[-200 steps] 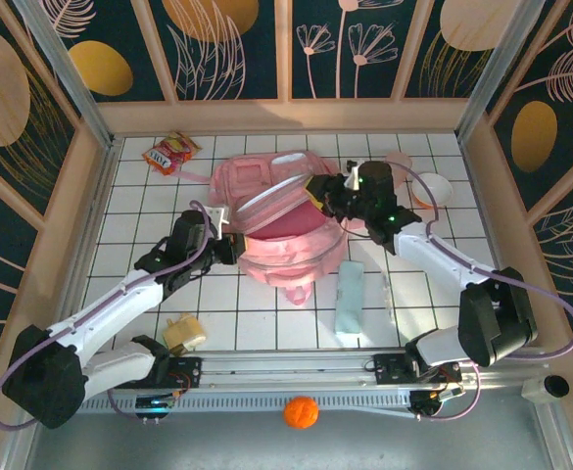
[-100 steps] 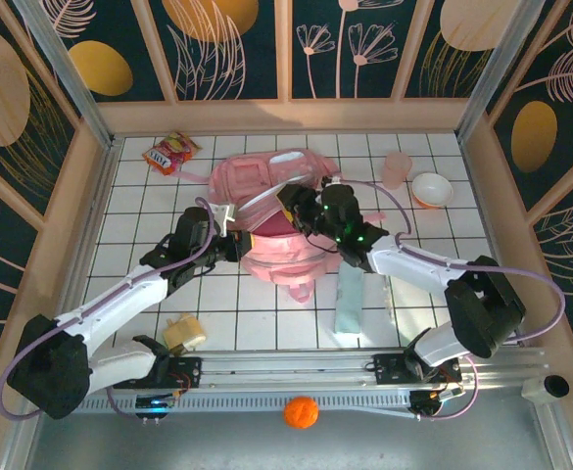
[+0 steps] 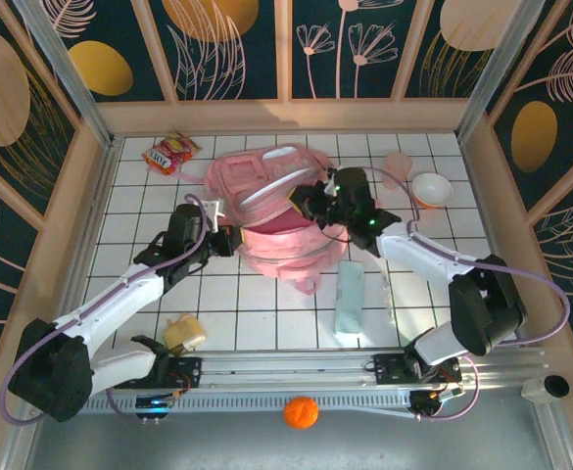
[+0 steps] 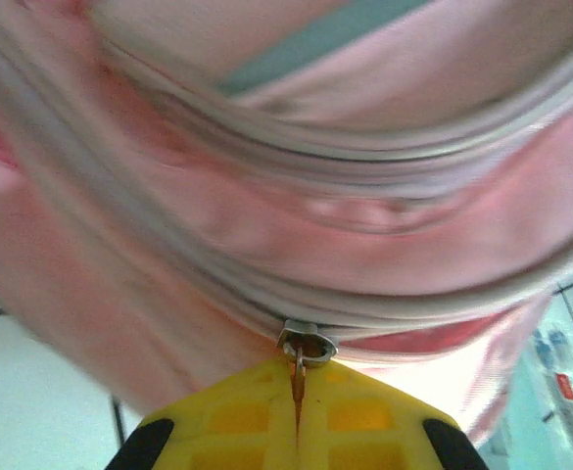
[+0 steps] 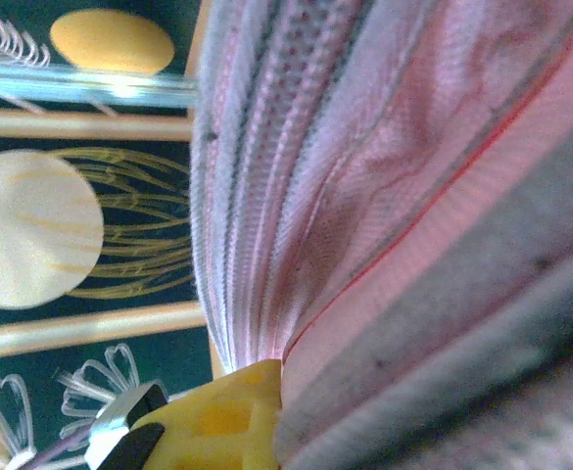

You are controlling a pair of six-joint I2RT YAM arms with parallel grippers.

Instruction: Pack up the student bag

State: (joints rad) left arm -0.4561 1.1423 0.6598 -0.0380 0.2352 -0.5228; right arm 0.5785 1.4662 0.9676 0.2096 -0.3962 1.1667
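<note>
Opening the student bag: left claw pinches the zip pull; right claw clamps its fabric; next, likely draw the zip along.

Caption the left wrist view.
Left gripper shut on the metal zip pull of the pale-pink student bag.

Bulky student bag blocking mid-table, snack packet far left, cup and bowl far right, teal pouch near front, open tiles front centre and along left edge.
</note>
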